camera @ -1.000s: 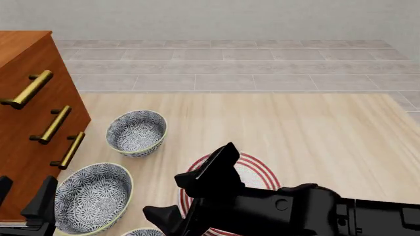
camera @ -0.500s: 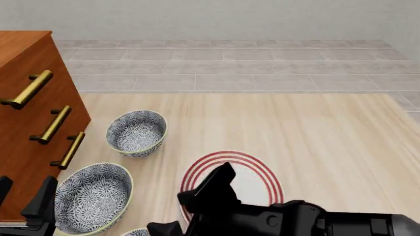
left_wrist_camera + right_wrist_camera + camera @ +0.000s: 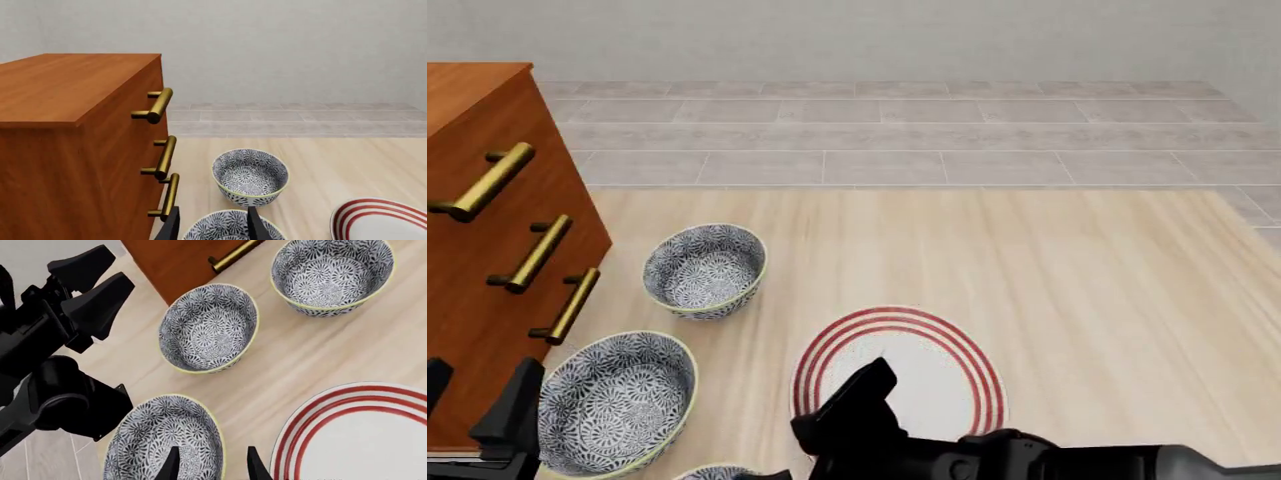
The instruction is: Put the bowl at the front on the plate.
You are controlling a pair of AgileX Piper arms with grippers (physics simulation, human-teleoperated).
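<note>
The bowl (image 3: 163,440), blue-grey floral inside with a yellow-green rim, is the nearest of three; in the front view only its far edge (image 3: 714,471) shows at the bottom. The red-ringed white plate (image 3: 898,370) (image 3: 360,435) lies just right of it. My right gripper (image 3: 211,467) (image 3: 814,425) is open above the bowl's plate-side rim, one finger over the inside and one outside it. My left gripper (image 3: 474,395) (image 3: 213,225) is open beside the cabinet, to the left of the middle bowl, holding nothing.
A middle bowl (image 3: 614,400) (image 3: 208,327) and a far bowl (image 3: 705,268) (image 3: 250,176) share the same pattern. The wooden cabinet (image 3: 481,230) with brass handles stands at the left. The left arm (image 3: 60,390) sits close to the nearest bowl.
My right gripper has drawn back toward the table's near edge and down, uncovering most of the plate. The left gripper and the bowls have stayed put.
</note>
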